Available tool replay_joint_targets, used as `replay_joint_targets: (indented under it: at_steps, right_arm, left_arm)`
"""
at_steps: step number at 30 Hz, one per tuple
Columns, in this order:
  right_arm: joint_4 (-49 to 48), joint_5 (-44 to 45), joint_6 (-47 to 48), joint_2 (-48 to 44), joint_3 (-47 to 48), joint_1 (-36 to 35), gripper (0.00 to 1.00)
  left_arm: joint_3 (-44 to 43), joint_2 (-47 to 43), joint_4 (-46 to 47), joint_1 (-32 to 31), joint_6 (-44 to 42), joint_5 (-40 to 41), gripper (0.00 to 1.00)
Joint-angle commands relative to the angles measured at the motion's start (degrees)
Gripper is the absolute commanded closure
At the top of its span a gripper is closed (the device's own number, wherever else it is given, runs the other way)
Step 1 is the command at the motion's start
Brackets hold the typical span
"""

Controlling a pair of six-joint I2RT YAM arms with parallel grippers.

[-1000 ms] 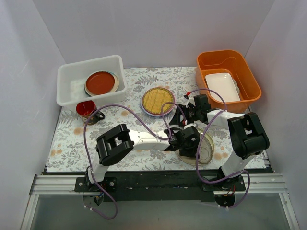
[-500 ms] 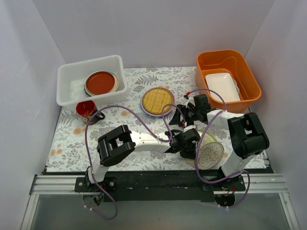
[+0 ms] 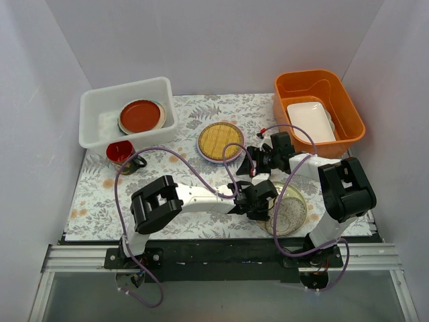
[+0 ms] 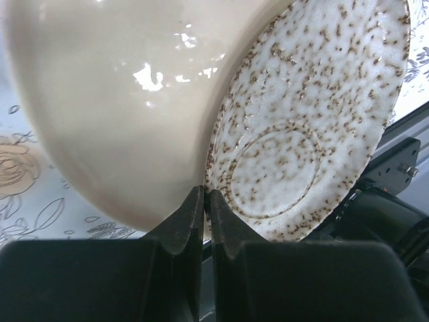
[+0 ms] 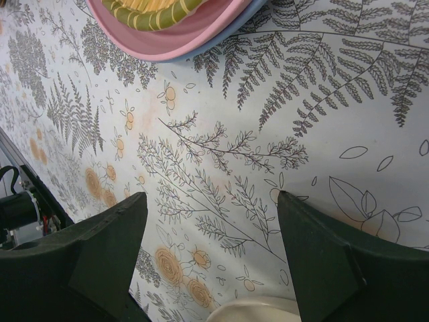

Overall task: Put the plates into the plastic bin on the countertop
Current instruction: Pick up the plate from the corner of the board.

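My left gripper (image 3: 261, 203) (image 4: 205, 195) is shut on the near rim of the speckled grey plate (image 3: 292, 210) (image 4: 301, 134), which tilts up off the pale yellow plate (image 4: 114, 100) under it at the front right of the countertop (image 3: 201, 134). The speckled plate's underside ring faces the left wrist camera. My right gripper (image 3: 253, 163) (image 5: 209, 201) hangs open over bare countertop, holding nothing. The woven-bamboo plate (image 3: 220, 141) (image 5: 161, 12) lies mid-table on a stack with a pink and a light blue rim. The plastic bin (image 3: 100, 111) at the back left holds a stack topped by a red-brown plate (image 3: 139, 115).
An orange tub (image 3: 348, 107) at the back right holds a white rectangular dish (image 3: 310, 121). A red mug (image 3: 120, 152) stands just in front of the plastic bin. Purple cables loop over the middle of the countertop between the arms.
My left gripper has closed on the speckled plate's rim, and the plate has tipped up off the pale yellow plate. The right arm has not moved.
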State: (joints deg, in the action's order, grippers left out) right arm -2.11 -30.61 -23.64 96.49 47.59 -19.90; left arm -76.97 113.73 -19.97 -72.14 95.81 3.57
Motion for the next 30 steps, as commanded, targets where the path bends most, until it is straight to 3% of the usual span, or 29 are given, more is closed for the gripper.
replay_joint_targets:
  at_steps: [1,30]
  right_arm:
    - [0.09,0.47,0.52,1.07,0.04,-0.23,0.14]
    - [-0.62,0.38,0.08,0.89,-0.31,-0.23,0.14]
  left_arm:
    - [1.38,-3.87,-5.78,-0.37,-1.15,3.81,1.0]
    - [10.61,-20.65,-9.74,2.0,1.75,13.83,1.0]
